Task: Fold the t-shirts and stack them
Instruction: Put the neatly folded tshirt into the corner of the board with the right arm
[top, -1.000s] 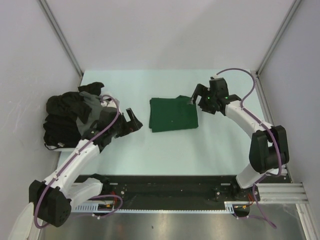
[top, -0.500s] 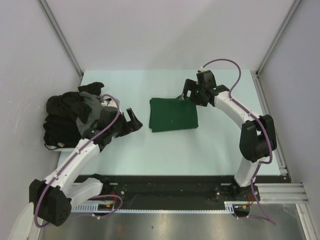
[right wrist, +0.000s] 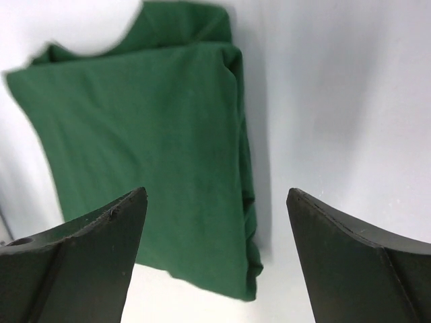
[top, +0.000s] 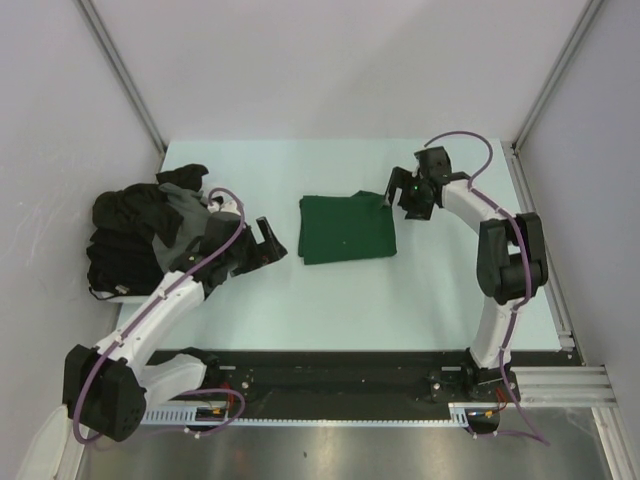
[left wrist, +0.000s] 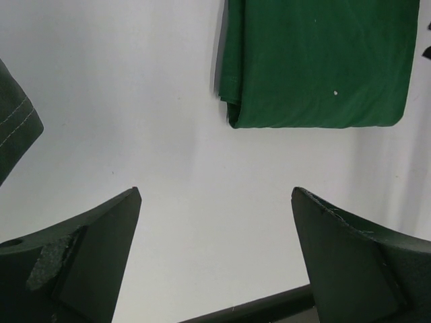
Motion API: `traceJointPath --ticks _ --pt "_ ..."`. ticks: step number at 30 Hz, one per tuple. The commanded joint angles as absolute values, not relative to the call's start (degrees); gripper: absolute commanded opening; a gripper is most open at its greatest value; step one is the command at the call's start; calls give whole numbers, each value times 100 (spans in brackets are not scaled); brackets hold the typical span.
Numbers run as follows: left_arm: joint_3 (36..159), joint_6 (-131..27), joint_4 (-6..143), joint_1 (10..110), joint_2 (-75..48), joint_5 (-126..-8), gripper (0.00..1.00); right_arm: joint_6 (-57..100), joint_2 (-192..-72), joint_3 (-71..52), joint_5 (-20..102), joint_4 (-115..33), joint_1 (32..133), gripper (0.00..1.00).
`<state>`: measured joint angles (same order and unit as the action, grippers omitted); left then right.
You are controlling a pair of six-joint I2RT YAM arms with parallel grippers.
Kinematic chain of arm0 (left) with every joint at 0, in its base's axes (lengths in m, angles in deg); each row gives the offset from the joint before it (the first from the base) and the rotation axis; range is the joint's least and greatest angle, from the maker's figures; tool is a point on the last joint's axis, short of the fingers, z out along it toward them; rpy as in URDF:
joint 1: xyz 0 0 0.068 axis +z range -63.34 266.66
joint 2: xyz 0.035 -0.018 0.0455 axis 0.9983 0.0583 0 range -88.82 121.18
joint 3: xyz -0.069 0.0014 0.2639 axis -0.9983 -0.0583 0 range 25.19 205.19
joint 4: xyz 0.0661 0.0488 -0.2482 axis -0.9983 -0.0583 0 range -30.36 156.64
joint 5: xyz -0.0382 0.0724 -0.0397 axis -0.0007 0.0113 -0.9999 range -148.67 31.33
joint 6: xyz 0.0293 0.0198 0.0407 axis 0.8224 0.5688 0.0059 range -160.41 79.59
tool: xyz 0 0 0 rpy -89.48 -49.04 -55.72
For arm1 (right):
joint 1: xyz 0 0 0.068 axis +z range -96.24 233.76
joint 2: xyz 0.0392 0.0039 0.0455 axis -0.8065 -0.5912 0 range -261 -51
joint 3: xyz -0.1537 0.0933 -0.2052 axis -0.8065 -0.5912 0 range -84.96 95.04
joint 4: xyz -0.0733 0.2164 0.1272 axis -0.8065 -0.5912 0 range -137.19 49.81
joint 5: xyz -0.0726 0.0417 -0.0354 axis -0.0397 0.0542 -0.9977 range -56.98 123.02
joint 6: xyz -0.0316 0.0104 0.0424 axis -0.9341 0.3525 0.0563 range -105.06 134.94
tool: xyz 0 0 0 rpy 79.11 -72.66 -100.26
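A dark green t-shirt (top: 347, 227) lies folded into a rectangle in the middle of the table; it also shows in the left wrist view (left wrist: 316, 60) and the right wrist view (right wrist: 148, 155). A heap of black and dark grey t-shirts (top: 135, 230) lies unfolded at the table's left edge. My left gripper (top: 268, 243) is open and empty, between the heap and the green shirt (left wrist: 215, 202). My right gripper (top: 400, 190) is open and empty, just off the green shirt's far right corner, above its edge (right wrist: 215, 202).
The pale table (top: 330, 300) is bounded by white walls with metal posts at the back and sides. A black rail (top: 330, 375) runs along the near edge by the arm bases. A dark green hem (left wrist: 13, 128) of a heap shirt shows at the left.
My right gripper swung in toward the green shirt's far right corner, then drew back to the right and a little nearer. The left arm barely moved. The shirts lie as before.
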<state>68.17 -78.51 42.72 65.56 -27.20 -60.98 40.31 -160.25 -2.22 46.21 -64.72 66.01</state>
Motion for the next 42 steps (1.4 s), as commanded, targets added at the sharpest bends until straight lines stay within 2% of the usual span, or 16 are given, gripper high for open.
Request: traceJointPath --ticks 1,13,27,33,34,36,37,40,42 --pt "7036 -7917 4300 6539 -2905 -6087 100 3762 -16393 -261 4928 -6304 6606 91" --pt "6887 -7943 4071 6539 -3310 -6016 99 4068 -16693 -586 5534 -5628 6597 90" --pt "7177 -7811 3684 6548 -3573 -6017 99 4078 -16824 -911 5130 -5662 6694 78" --pt "7054 -7855 3719 6548 -3749 -6087 99 4376 -17018 -920 5402 -5381 6720 59" --pt "6993 -7855 3737 6556 -3767 -6122 99 4386 -17079 -911 5446 -5337 6720 49" --pt "6931 -7855 3834 6556 -3793 -6201 100 4412 -17149 -859 5508 -5302 6720 38" --pt "6948 -7855 3834 6556 -3785 -6227 99 4430 -17158 -824 5517 -5337 6712 25" --pt "7080 -7811 3790 6565 -3697 -6394 100 4474 -17115 -771 5447 -5372 6694 0" --pt "7168 -7741 3772 6565 -3662 -6447 100 4439 -17010 -788 5342 -5381 6703 0"
